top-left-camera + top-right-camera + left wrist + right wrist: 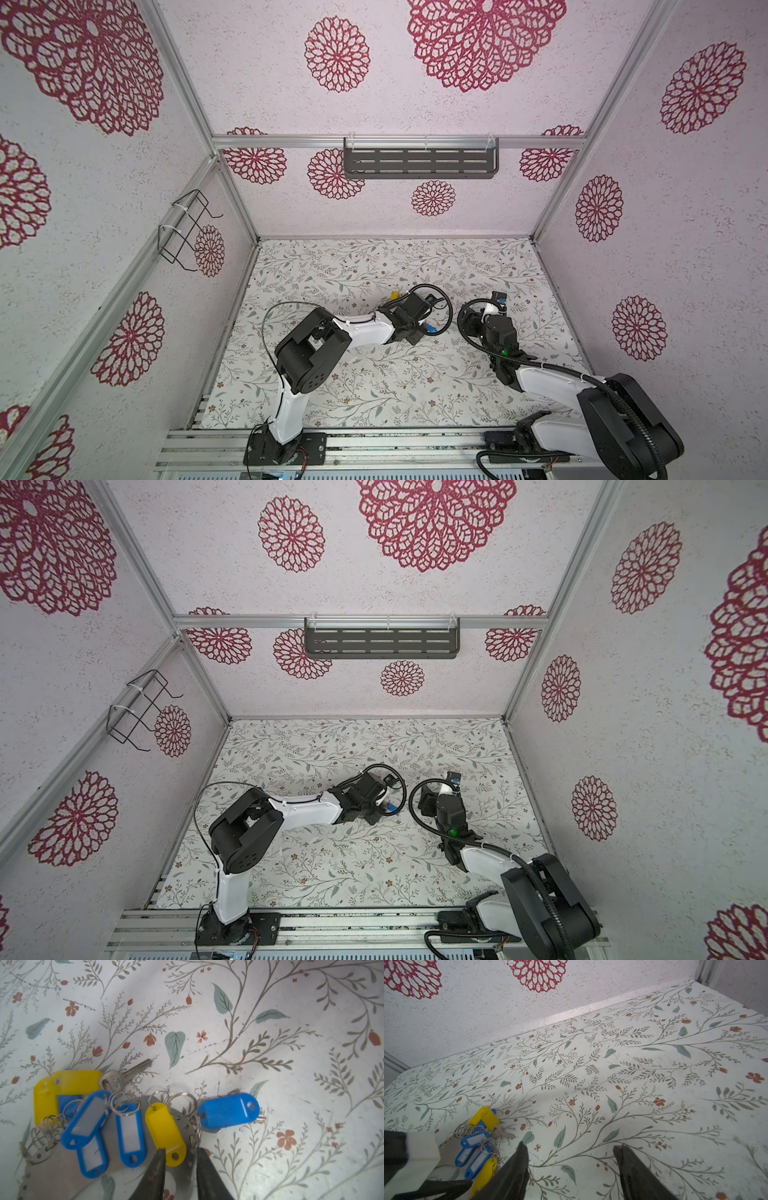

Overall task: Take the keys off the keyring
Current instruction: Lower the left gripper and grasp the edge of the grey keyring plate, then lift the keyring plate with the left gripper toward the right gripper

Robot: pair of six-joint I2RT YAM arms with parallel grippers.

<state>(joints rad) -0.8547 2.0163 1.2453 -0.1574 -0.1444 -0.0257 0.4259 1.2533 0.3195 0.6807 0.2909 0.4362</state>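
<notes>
Two tools: left tool [180, 1153] half-open astride yellow key [166, 1132]; right tool [570, 1146] wide.

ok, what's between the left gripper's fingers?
Left wrist view: the holed end of a yellow key tag and the perforated rim of the keyring lie inside the left gripper.

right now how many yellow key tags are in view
3 yellow tags: one by the left gripper, two overlapping beside the metal key; more may hide underneath.

red-rosette walls [374, 104], floral table surface [374, 374], grey slotted shelf [419, 162], black wire rack [183, 232]
</notes>
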